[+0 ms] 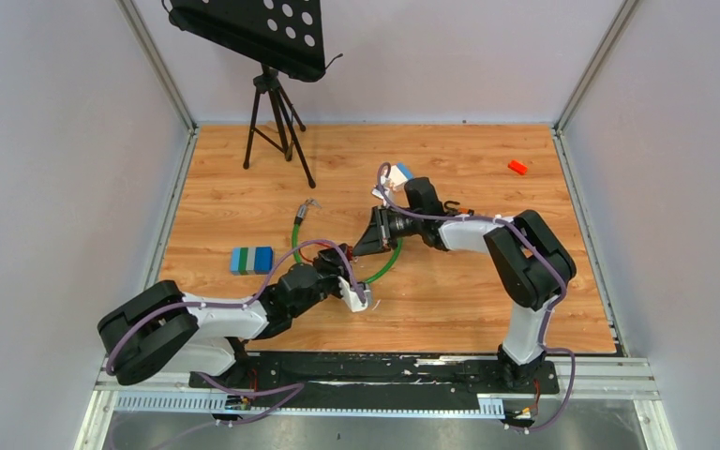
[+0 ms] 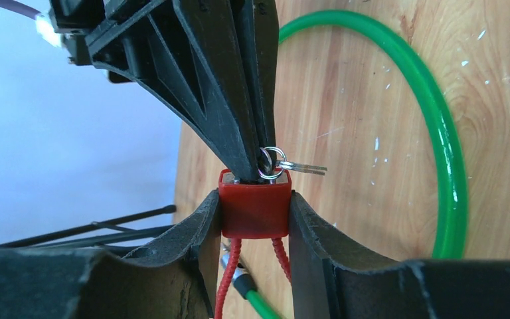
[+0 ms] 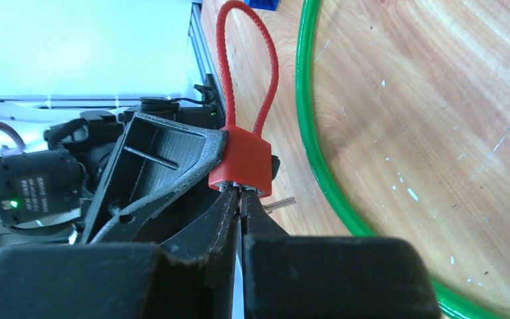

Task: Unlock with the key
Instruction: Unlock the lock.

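My left gripper (image 2: 255,199) clamps red cable padlock (image 2: 255,218) above wooden table (image 1: 487,300). My right gripper (image 3: 241,199) pressed together on small silver key (image 3: 238,189), blade hidden at keyhole. Risk: off-axis twist slips pinch, bends key, or spins padlock.

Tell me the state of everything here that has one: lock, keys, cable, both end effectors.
Left end effector: closed on the red padlock.
Right end effector: shut on the key at the red padlock's face.
Red padlock: shackle loop closed, both ends in the body.
Spare key: dangling free beside the red padlock.
Green cable: looped flat on the table.
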`<control>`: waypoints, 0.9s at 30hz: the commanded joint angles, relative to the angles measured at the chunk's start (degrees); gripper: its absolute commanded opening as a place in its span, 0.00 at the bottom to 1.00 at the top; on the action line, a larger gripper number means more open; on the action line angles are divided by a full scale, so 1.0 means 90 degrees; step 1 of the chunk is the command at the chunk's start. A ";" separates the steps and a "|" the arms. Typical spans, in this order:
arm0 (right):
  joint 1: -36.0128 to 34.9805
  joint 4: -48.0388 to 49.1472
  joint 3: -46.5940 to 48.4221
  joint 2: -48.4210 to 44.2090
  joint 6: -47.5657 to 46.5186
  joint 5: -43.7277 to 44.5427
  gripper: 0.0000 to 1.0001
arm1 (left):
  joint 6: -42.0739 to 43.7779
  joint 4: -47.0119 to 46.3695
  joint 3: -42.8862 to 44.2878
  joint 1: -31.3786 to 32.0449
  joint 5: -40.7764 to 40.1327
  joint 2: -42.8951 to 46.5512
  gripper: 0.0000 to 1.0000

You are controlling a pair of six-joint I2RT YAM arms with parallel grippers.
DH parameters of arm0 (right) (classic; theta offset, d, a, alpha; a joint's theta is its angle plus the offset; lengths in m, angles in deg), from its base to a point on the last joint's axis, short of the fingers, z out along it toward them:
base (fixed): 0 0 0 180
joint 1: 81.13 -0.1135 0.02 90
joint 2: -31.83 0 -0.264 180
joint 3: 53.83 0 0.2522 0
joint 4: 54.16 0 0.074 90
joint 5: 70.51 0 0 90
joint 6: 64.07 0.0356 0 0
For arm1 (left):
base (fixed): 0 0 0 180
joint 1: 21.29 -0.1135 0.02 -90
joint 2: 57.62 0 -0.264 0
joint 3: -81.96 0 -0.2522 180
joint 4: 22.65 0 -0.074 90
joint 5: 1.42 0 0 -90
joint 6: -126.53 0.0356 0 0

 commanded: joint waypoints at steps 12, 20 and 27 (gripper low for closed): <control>0.0367 -0.0135 0.0120 -0.0354 -0.0375 -0.0362 0.36 | 0.0235 -0.1421 0.0584 0.0385 0.0008 0.0429 0.00; 0.1198 -0.2386 0.0236 -0.1986 -0.3396 0.0001 0.53 | -0.1579 -0.0338 0.0793 -0.0136 0.0929 0.0915 0.00; 0.1333 -0.3920 0.0365 -0.3222 -0.6025 -0.0079 0.56 | -0.3019 0.1003 0.1292 -0.0772 0.2708 0.1025 0.00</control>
